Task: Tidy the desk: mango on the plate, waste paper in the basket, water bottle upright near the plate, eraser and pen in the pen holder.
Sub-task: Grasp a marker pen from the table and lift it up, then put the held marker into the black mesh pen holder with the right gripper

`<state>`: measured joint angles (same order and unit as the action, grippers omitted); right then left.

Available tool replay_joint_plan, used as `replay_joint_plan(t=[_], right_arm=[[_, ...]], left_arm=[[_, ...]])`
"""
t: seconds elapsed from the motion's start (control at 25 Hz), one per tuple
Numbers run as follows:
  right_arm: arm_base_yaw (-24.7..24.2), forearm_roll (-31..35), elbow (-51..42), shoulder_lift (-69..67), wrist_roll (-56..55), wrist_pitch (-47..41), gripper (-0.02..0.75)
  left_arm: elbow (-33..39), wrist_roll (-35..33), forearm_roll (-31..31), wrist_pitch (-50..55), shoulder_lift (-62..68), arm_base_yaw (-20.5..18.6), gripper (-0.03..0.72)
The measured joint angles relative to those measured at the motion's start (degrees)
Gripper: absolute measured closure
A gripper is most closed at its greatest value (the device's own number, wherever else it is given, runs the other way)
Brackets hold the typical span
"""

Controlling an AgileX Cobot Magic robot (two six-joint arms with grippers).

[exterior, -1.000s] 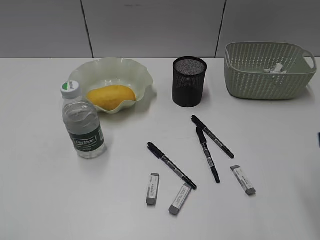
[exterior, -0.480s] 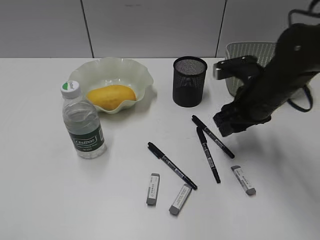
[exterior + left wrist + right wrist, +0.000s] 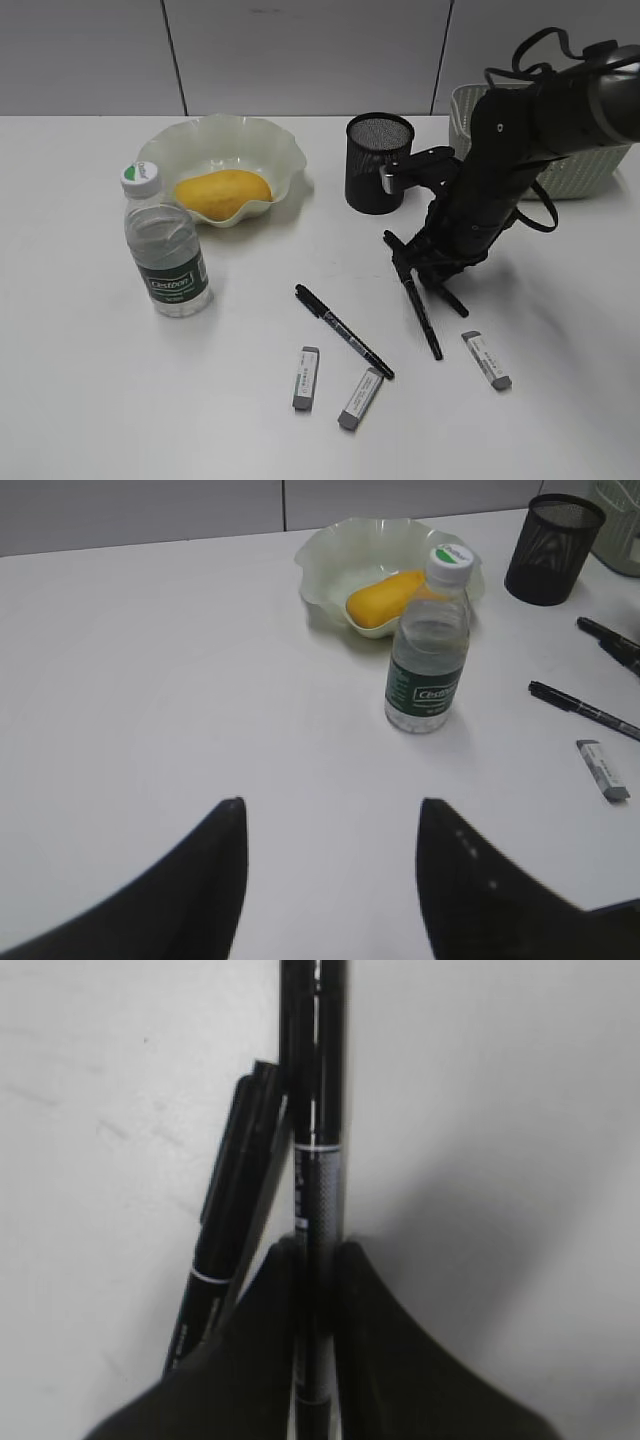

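My right gripper point(image 3: 426, 264) is down on the desk point(image 3: 100, 400), shut on a black pen point(image 3: 318, 1110); a second pen point(image 3: 232, 1200) lies touching it on the left. A third pen point(image 3: 343, 331) lies apart. The mango point(image 3: 222, 194) sits in the plate point(image 3: 270, 140). The water bottle point(image 3: 166, 250) stands upright beside the plate. The pen holder point(image 3: 378, 163) stands behind the gripper. The basket point(image 3: 590, 170) is at the back right; the waste paper is hidden by my arm. My left gripper point(image 3: 330, 815) is open over bare desk.
Three grey erasers lie at the front: one on the left point(image 3: 306, 377), one in the middle point(image 3: 361, 397) and one on the right point(image 3: 486, 360). A grey wall runs behind the desk. The left wrist view also shows the bottle point(image 3: 428, 650) and an eraser point(image 3: 603, 771).
My right arm came in from the right, moved left and down over the two crossed pens and shut on one. It now covers the waste paper in the basket.
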<state>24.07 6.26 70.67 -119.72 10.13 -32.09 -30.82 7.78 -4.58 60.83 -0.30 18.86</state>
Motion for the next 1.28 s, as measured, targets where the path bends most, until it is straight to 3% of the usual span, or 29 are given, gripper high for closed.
replay_joint_plan(t=[0.04, 0.08, 0.2, 0.28, 0.36, 0.48, 0.56, 0.6, 0.84, 1.28], right_arm=[[0.00, 0.00, 0.06, 0.00, 0.00, -0.32, 0.635], [0.00, 0.00, 0.10, 0.00, -0.07, -0.69, 0.656], [0.00, 0.00, -2.04, 3.35, -0.60, 0.94, 0.653], [0.00, 1.25, -7.26, 10.06, -0.78, 8.97, 0.653], [0.00, 2.30, -15.25, 19.04, -0.89, 24.00, 0.653], [0.00, 2.84, -27.04, 26.59, -0.99, 61.64, 0.653], [-0.05, 2.61, -26.57, 23.00, -1.31, 81.22, 0.653], [-0.05, 1.96, -23.99, 19.91, -2.31, 84.31, 0.653], [0.21, -4.22, -8.61, 4.22, -10.67, 86.14, 0.653], [0.21, -9.44, -7.40, -1.96, -14.08, 86.00, 0.646]], left_arm=[[0.00, 0.00, 0.00, 0.00, 0.00, 0.00, 0.283], [0.00, 0.00, 0.00, 0.00, 0.00, 0.00, 0.284], [0.00, 0.00, 0.00, 0.00, 0.00, 0.00, 0.285], [0.00, 0.00, 0.00, 0.00, 0.00, 0.00, 0.285], [0.00, 0.00, 0.00, 0.00, 0.00, 0.00, 0.286], [0.00, 0.00, 0.00, 0.00, 0.00, 0.00, 0.286], [0.00, 0.00, 0.00, 0.00, 0.00, 0.00, 0.286], [0.00, 0.00, 0.00, 0.00, 0.00, 0.00, 0.286], [0.00, 0.00, 0.00, 0.00, 0.00, 0.00, 0.287], [0.00, 0.00, 0.00, 0.00, 0.00, 0.00, 0.335]])
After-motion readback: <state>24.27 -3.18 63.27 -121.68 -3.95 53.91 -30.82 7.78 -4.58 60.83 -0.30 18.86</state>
